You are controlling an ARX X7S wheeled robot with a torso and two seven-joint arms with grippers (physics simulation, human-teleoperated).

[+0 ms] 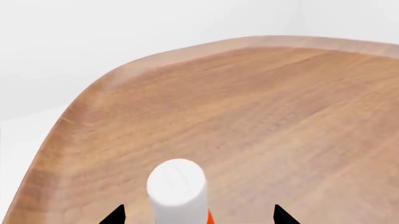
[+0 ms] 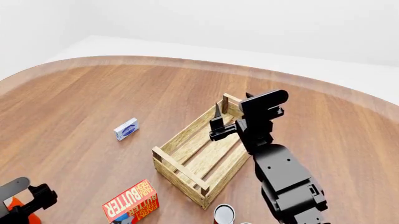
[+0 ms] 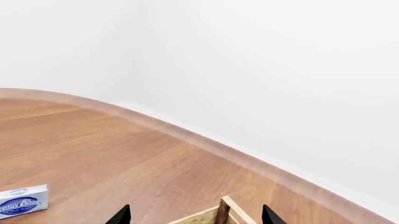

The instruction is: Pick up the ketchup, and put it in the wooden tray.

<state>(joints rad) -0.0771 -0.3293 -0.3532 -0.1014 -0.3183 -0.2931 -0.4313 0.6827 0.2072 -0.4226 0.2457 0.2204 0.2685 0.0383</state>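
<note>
Ketchup [image 1: 177, 191] sits at table's [image 2: 81, 98] 7 o'clock in head view, between left gripper [image 1: 198, 215] fingertips; white cap visible in wrist view. Fingertips spread wide either side, not touching bottle as far as I can tell. Wooden tray [image 2: 201, 154] mid-table, toward 1 o'clock from bottle, well apart. Right gripper [image 2: 219, 127] hovers over tray's far end, open, holding nothing. Tip: center bottle, close on body below cap, lift straight up, clear butter box [image 2: 132, 203] en route, lower gently between slats.

ketchup [image 1: 177, 189]: orange-red, white cap, table's near-left | wooden tray [image 2: 187, 161]: pale slatted crate, mid-table, empty
</note>
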